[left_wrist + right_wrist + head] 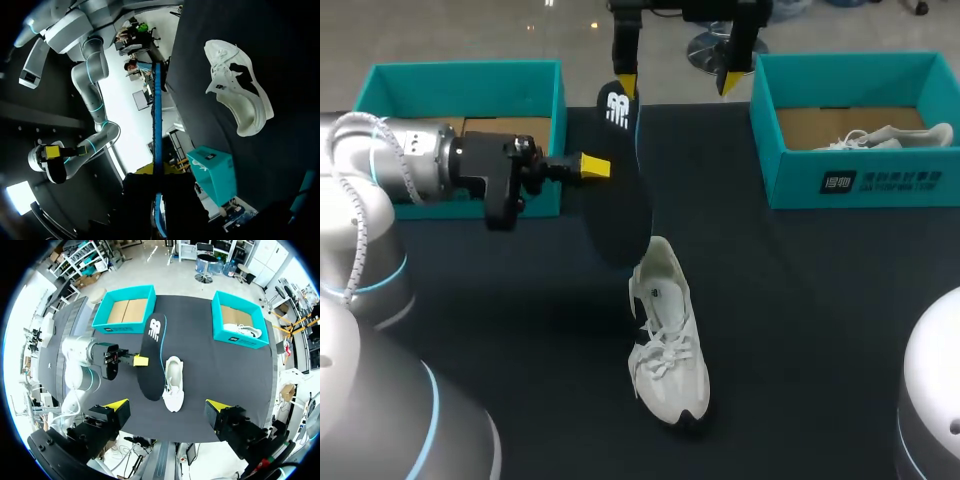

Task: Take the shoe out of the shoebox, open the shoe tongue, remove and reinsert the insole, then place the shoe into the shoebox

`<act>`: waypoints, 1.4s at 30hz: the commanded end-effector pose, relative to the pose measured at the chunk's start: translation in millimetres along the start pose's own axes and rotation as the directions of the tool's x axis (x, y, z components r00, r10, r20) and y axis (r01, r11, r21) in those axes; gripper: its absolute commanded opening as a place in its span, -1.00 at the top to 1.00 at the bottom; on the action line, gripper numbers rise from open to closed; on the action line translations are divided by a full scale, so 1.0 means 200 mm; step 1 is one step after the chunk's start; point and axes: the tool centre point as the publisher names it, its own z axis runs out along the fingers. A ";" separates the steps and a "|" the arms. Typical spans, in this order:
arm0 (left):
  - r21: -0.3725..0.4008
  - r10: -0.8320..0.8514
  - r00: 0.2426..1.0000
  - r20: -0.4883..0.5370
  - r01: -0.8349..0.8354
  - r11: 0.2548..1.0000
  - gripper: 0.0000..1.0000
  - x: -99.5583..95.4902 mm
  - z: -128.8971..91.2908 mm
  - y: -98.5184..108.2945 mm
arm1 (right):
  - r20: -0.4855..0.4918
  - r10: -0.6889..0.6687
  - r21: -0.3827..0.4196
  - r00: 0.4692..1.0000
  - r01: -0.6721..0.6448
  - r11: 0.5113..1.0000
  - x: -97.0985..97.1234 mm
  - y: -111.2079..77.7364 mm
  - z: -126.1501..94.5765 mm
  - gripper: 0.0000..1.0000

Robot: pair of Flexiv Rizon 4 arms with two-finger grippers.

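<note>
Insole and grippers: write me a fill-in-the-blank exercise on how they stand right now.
1. The left gripper has its jaws shut on the black ____.
2. One white shoe lies inside the ____ shoebox.
3. The right gripper, high over the table's far edge, has its jaws ____.

Missing words: insole; right; open.

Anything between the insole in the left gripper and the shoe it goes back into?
Nothing visible. The flat black insole, held by the left gripper, hangs with its lower end next to the white lace-up shoe. The right gripper is well away from both, open.
</note>
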 end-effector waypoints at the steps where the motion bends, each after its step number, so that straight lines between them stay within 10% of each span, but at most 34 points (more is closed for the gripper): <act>1: -0.051 0.015 1.000 -0.015 -0.015 0.999 1.00 -0.02 0.07 -0.01 | 0.000 0.001 0.001 1.000 -0.001 1.000 0.00 0.00 0.00 -1.00; 16: -0.049 0.016 1.000 -0.024 -0.017 0.999 1.00 -0.03 0.07 -0.01 | 0.000 0.001 0.001 1.000 -0.001 1.000 0.00 0.00 0.00 -1.00; 19: -0.049 0.016 1.000 -0.024 -0.017 0.999 1.00 -0.03 0.07 -0.01 | -0.133 -0.021 -0.059 0.991 0.013 0.998 -0.03 0.01 0.04 -1.00; 29: -0.049 0.016 1.000 -0.024 -0.017 0.999 1.00 -0.03 0.07 -0.01 | -0.572 -0.175 -0.281 0.801 0.009 0.960 -0.05 0.03 0.20 -1.00; 42: -0.049 0.016 1.000 -0.024 -0.017 0.999 1.00 -0.03 0.07 -0.01 | -0.808 -0.224 -0.229 0.545 0.060 0.972 -0.17 0.02 0.30 -1.00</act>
